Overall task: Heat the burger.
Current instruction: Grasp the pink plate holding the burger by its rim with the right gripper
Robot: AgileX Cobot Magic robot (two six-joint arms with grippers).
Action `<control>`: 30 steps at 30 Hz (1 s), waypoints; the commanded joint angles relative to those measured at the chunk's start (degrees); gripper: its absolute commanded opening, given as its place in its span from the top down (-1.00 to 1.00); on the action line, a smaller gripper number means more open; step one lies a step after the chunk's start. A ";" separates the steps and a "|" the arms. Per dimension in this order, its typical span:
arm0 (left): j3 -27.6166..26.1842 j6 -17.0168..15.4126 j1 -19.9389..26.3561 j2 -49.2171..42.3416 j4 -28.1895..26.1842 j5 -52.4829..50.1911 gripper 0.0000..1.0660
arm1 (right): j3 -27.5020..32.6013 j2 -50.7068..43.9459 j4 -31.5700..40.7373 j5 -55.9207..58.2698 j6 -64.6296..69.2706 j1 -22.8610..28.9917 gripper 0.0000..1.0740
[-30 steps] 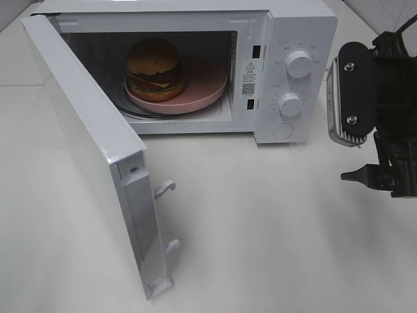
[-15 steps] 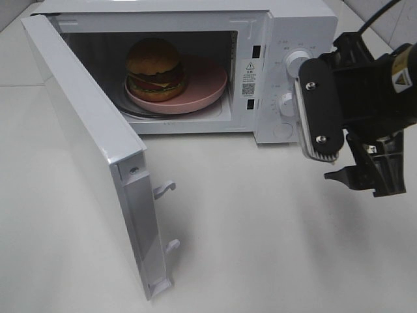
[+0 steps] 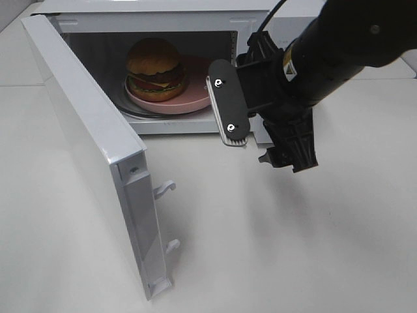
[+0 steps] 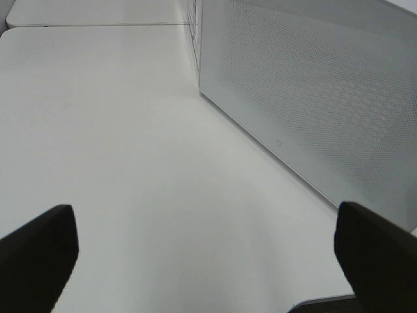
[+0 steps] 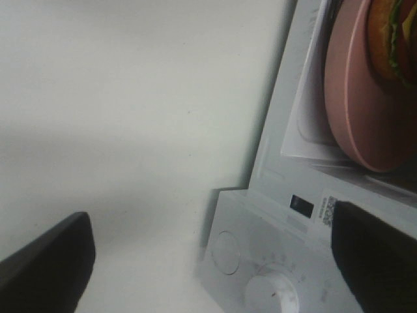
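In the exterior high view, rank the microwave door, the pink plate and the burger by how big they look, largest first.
1. microwave door: by far the largest, though it swings out nearest the camera, which enlarges it.
2. pink plate: wider than the burger, even partly covered.
3. burger: smallest, sitting on the plate.

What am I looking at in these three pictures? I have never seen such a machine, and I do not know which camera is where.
This is a robot with two arms, each ending in a gripper. One picture is from a high camera: a white microwave stands on a table, door open, with the burger on a pink plate inside. The right gripper hangs open in front of the microwave. The other two pictures are from cameras on the wrists. The left gripper, near the door, is open too. Neither holds anything.
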 commanded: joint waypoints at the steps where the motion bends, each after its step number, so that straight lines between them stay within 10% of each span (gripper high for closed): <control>1: -0.06 0.17 0.23 -0.86 -0.11 -0.86 -0.88 | -2.58 2.41 -0.23 -0.23 0.63 0.23 -0.66; 30: -0.06 0.17 0.23 -0.86 -0.06 -0.86 -0.88 | -26.53 24.92 0.06 -2.69 3.38 0.23 -0.61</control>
